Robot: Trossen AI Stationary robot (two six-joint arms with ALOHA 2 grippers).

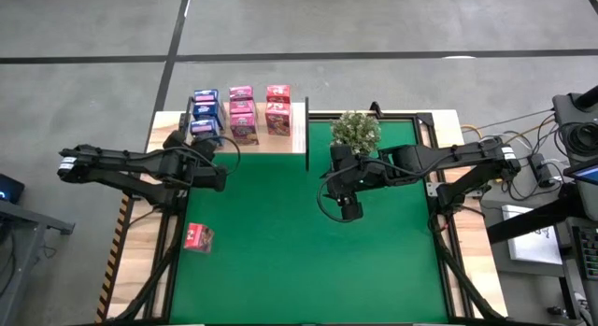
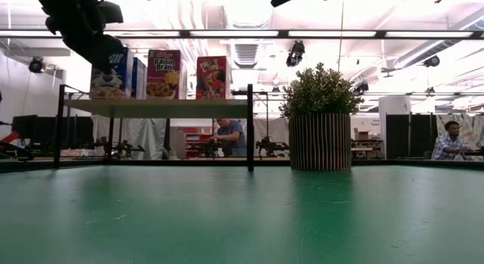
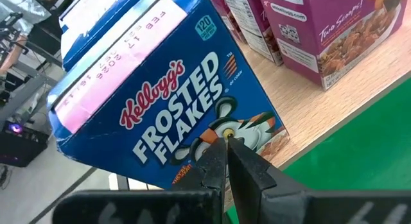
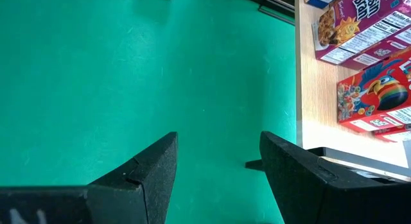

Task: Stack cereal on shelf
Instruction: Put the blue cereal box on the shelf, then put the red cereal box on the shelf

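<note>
Left gripper [image 3: 226,161], fingers together, sits against blue cardboard Frosted Flakes box [image 3: 160,102] on pale wood shelf [image 1: 280,141]; right gripper [image 4: 218,163], fingers apart, hovers over green mat [image 1: 299,242].

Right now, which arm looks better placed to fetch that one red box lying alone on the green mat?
Probably the left. Its end effector sits by the shelf, some way behind the red box. The right end effector, open, is farther across the mat.

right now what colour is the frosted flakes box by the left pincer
Blue, with white lettering and a pink top panel: the rectangular cardboard Frosted Flakes box, clearest in the left wrist view.
</note>
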